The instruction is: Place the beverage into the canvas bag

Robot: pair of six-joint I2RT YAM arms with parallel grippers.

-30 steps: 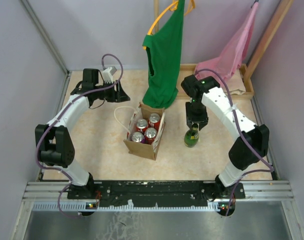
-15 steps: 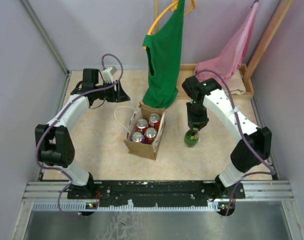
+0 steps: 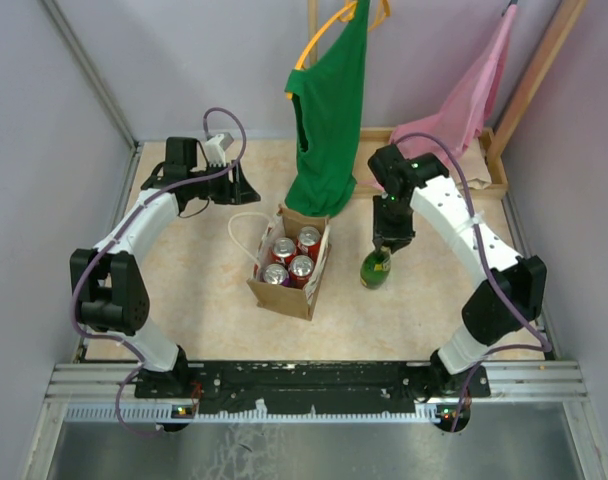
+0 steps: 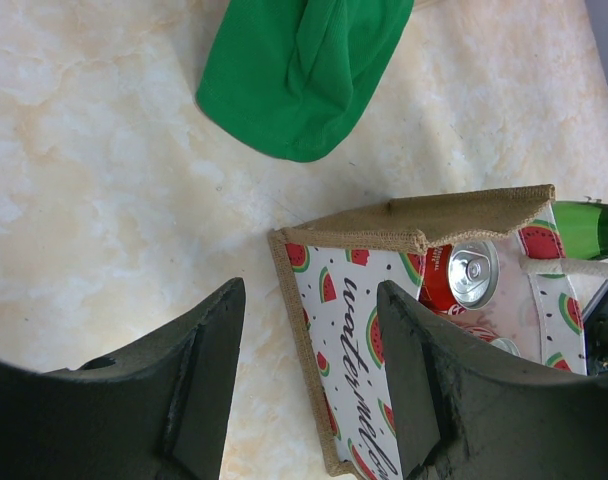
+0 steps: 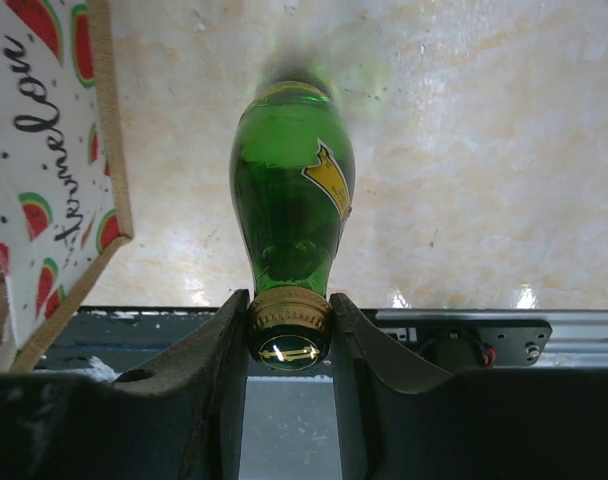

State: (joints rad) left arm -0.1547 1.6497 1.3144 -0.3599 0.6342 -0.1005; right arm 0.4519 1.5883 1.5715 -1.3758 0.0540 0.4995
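The canvas bag (image 3: 284,293) stands mid-table, tan outside with a watermelon-print lining (image 4: 374,330), holding several red cans (image 3: 288,258); one can top shows in the left wrist view (image 4: 472,272). Its white rope handle (image 3: 242,232) loops out to the left. A green glass bottle (image 3: 375,270) with a gold cap is right of the bag. My right gripper (image 5: 290,335) is shut on the bottle's neck (image 5: 290,310) and holds it lifted and tilted. My left gripper (image 4: 309,400) is open and empty at the back left, beyond the bag's far rim (image 4: 424,215).
A green shirt (image 3: 329,120) hangs on a yellow hanger behind the bag, its hem touching the table (image 4: 299,70). A pink cloth (image 3: 464,100) hangs over a wooden tray (image 3: 496,185) at the back right. Walls close in both sides.
My right gripper has raised the bottle off the table and carried it slightly left toward the bag, tilting it. The left arm has not moved.
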